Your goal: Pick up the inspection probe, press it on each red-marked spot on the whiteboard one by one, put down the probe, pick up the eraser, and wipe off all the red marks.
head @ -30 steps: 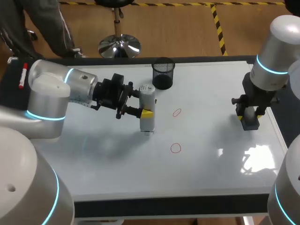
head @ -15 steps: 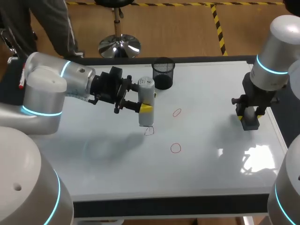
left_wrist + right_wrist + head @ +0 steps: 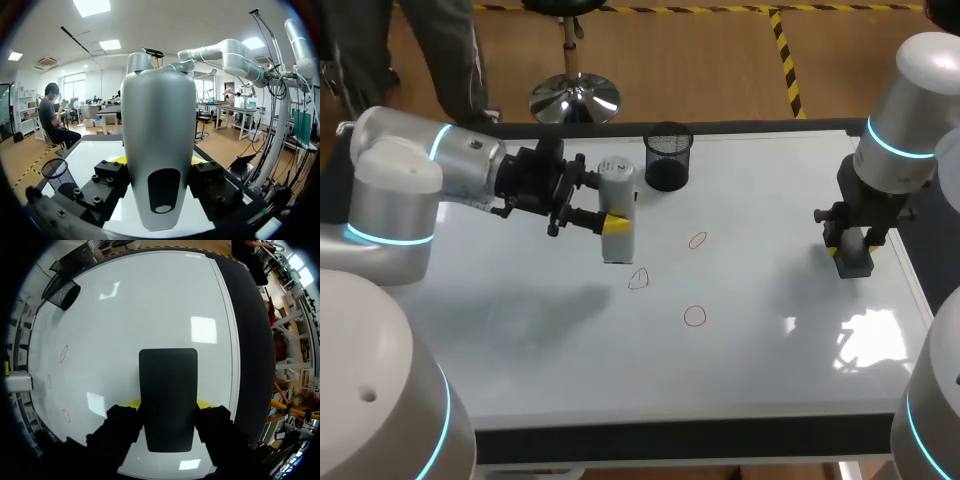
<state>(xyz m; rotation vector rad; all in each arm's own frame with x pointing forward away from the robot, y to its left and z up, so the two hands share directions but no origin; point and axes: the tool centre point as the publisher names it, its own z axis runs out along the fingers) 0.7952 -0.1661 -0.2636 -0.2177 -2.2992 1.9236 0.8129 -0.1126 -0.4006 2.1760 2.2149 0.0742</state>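
The grey-white inspection probe [image 3: 617,215] hangs nose-down above the whiteboard [image 3: 770,350], my left gripper [image 3: 613,226] shut on its body. In the left wrist view the probe [image 3: 159,125] fills the space between the fingers of that gripper [image 3: 159,165]. Three red marks lie on the board: one [image 3: 638,279] just in front of the probe, one [image 3: 697,240] to its right, one [image 3: 694,316] nearer the front. At the board's right side my right gripper [image 3: 852,250] is shut on the dark eraser [image 3: 855,262], seen as a black block [image 3: 168,390] between the yellow tips of that gripper [image 3: 168,407].
A black mesh cup [image 3: 668,155] stands at the back of the board, just right of the probe. The right wrist view shows the same cup [image 3: 65,294] and the red marks [image 3: 64,353] off to the left of the eraser. The board's dark frame [image 3: 680,438] runs along the front.
My left arm has drawn the probe up and back to the left, uncovering the red mark that was under its nose. The right arm and eraser have not moved.
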